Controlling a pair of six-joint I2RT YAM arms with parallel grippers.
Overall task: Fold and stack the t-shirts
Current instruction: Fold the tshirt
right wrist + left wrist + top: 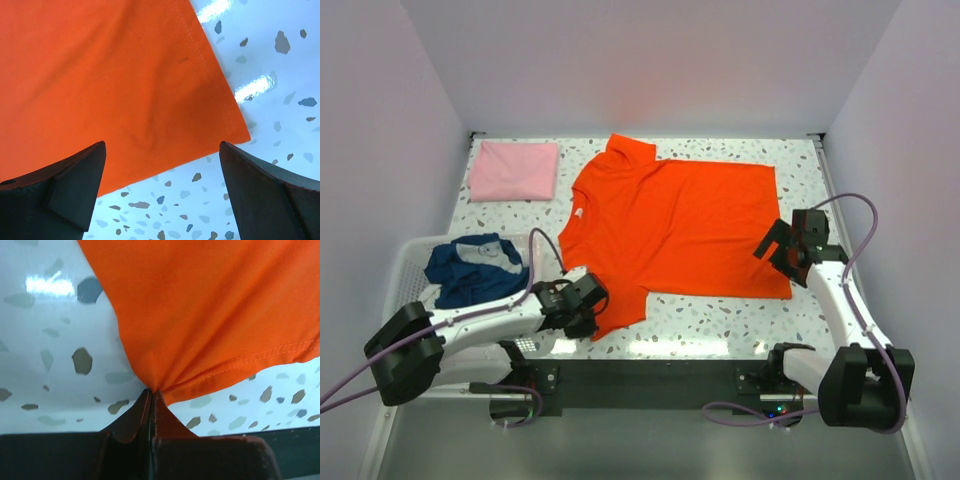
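Observation:
The orange-red t-shirt (680, 225) lies spread flat on the speckled table, collar to the left. My left gripper (588, 310) is shut on its near sleeve; in the left wrist view the cloth (210, 310) bunches into the closed tips (151, 391). My right gripper (776, 250) is open and empty, hovering over the shirt's near right hem corner (235, 132). A folded pale pink t-shirt (514, 170) lies at the back left. Dark blue and teal t-shirts (475, 268) are heaped in the basket.
A white slatted basket (412, 258) stands at the left edge beside my left arm. Walls close in the table at the back and both sides. Bare speckled tabletop (720, 320) shows in front of the shirt.

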